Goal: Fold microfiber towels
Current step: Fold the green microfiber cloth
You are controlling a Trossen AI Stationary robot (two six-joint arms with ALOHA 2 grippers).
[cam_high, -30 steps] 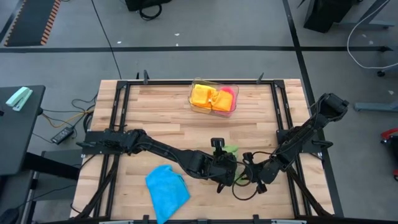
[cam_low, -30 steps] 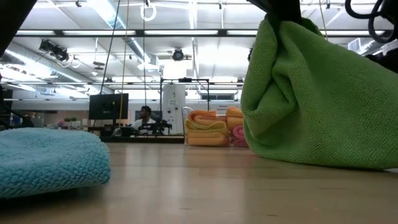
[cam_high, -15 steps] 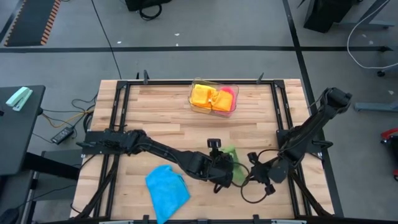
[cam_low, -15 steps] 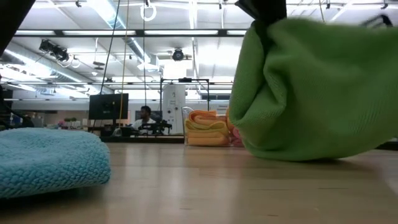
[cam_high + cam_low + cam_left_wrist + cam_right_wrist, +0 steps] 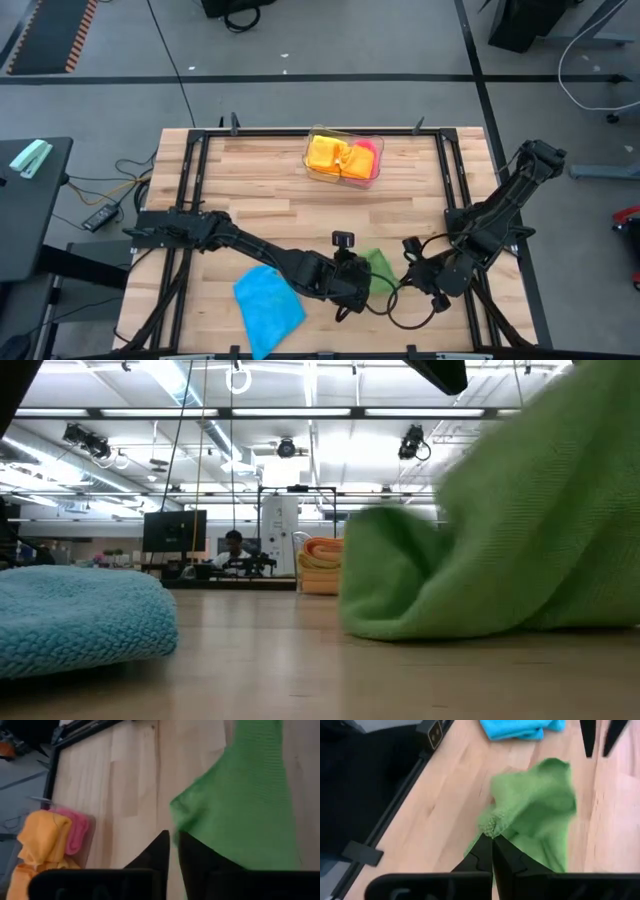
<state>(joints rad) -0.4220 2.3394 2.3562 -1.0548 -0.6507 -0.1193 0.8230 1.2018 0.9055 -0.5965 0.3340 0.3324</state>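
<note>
A green microfiber towel [image 5: 378, 266] lies crumpled near the table's front edge, between my two grippers. My right gripper [image 5: 492, 840] is shut on it and stands on its right [image 5: 408, 280]. My left gripper [image 5: 172, 840] hovers just left of the towel [image 5: 240, 810]. It is open by a narrow gap, with nothing between its fingers. A blue towel [image 5: 268, 305] lies bunched at the front left. Orange, yellow and pink towels lie in a clear tray [image 5: 312, 170] at the back. My right gripper pinches a bunched corner of the green towel [image 5: 492, 824] between its two fingers. The fingers slant down from the table's right. The towel hangs slack below that corner, and its lower end [image 5: 400, 610] rests on the table.
The table's black frame rail [image 5: 395, 815] runs close by my right gripper. Bare wood lies between the green towel and the tray. Black cables attached to my grippers loop above the table near the front edge.
My right gripper has risen, lifting one corner of the green towel. The part that hung bunched from my left gripper has dropped from it onto the table. The towel now slopes up toward the right.
</note>
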